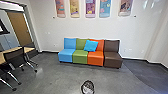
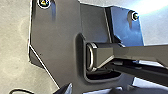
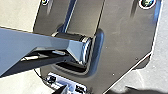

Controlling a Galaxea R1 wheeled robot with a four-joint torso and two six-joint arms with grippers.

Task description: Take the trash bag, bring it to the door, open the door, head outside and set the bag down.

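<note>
Well, the four-colour seats stand by the wall, and a round thing is on the floor before you

You are looking at a room with a grey floor (image 1: 57, 78). Near the front edge of this floor, about the middle, you have a round thing (image 1: 87, 88) with a black rim and something whitish in it, similar to a lined basket. Whether the whitish part is the trash bag of your task, I cannot tell.

About your left gripper (image 2: 85, 90), I cannot tell if it is open, closed or gripping something. For your right gripper (image 3: 85, 90) it is the same: I cannot tell.

Farther from you, near the back edge of the floor, four seats are placed side by side in one row. From left to right you see the light blue seat (image 1: 66, 56), the green seat (image 1: 80, 57), the orange seat (image 1: 95, 58) and the brown seat (image 1: 112, 60). A bright blue cushion (image 1: 90, 46) is leaning, a little tilted, against the backs of the green and the orange ones. Above them, five colourful panels (image 1: 90, 8) hang in a line on the white wall (image 1: 50, 30).

At your left side there is a desk (image 1: 5, 52) with a light wooden top. A dark chair (image 1: 15, 57) stands at its near edge, close to the right corner, and you can see chair legs with small wheels on the floor. Behind the desk, a brown door (image 1: 18, 27) stands upright. To your right, the floor has a darker area (image 1: 147, 72) with a curved border.
</note>
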